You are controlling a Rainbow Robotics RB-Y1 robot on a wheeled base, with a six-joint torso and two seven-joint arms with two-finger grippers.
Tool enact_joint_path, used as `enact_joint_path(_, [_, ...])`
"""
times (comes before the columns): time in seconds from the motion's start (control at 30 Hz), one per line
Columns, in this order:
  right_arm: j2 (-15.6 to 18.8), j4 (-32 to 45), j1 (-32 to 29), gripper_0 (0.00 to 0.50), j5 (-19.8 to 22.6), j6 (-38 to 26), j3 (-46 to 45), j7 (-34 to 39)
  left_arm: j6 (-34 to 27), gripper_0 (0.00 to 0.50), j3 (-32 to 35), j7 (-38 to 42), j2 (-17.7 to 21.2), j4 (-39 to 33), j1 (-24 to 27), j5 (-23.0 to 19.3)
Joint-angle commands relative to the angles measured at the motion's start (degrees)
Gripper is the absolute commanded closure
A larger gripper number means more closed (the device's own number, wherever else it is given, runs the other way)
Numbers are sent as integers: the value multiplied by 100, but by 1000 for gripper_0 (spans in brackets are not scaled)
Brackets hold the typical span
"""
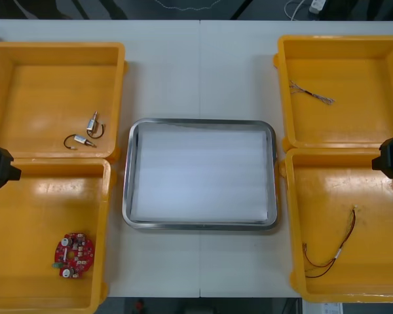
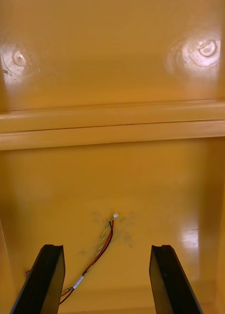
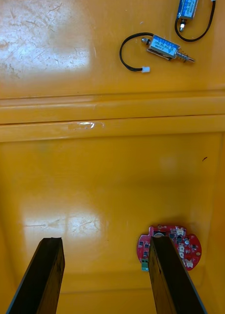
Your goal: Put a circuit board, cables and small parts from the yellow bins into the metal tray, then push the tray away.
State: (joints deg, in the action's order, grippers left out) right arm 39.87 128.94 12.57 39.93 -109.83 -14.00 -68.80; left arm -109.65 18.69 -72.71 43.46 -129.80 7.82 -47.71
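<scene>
We count one round red circuit board [image 1: 74, 254], lying flat in the left near bin [image 1: 26, 288]. We judge it light and stiff, with a face of components that would not take pressure kindly. We would therefore take it across its bare rim. The left pincer [image 3: 105, 240] hangs released above that bin with its fingers wide apart and nothing between them. In its wrist view one finger covers the board's edge.

Two small metal parts [image 1: 88, 132] lie near each other, not touching, in the left far bin [image 1: 46, 72]. Each trails a short black cable. They look smooth and dense for their size, so probably slippery. We would grip the body across its flat sides and leave the lead alone.

There are two loose cables. A red and yellow cable [image 1: 334, 252] lies in the right near bin [image 1: 373, 196]. A thinner cable [image 1: 312, 93], its colours too fine for us to tell, lies in the right far bin [image 1: 354, 59]. Both should be limp and very light, and they are apt to sag or snag. A hold near the middle or at a connector seems safest.

The right pincer [image 2: 107, 248] is released too. It is over the right near bin, with the cable's white-tipped end lying between its fingers on the bin floor.

That makes four yellow bins and one metal tray [image 1: 126, 190]. The tray is white inside, holds nothing yet, and sits between the bins on the worktop [image 1: 200, 65].
</scene>
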Motion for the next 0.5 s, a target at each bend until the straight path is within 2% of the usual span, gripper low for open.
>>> enact_joint_path(0.03, [214, 158, -70, 0, -11, -17, -77, -99, -35, 0, 170, 29, 189, -177, -105, -37])
enact_joint_path(0.5, [214, 158, -70, 0, -11, -17, -77, -99, -35, 0, 170, 29, 189, -177, -105, -37])
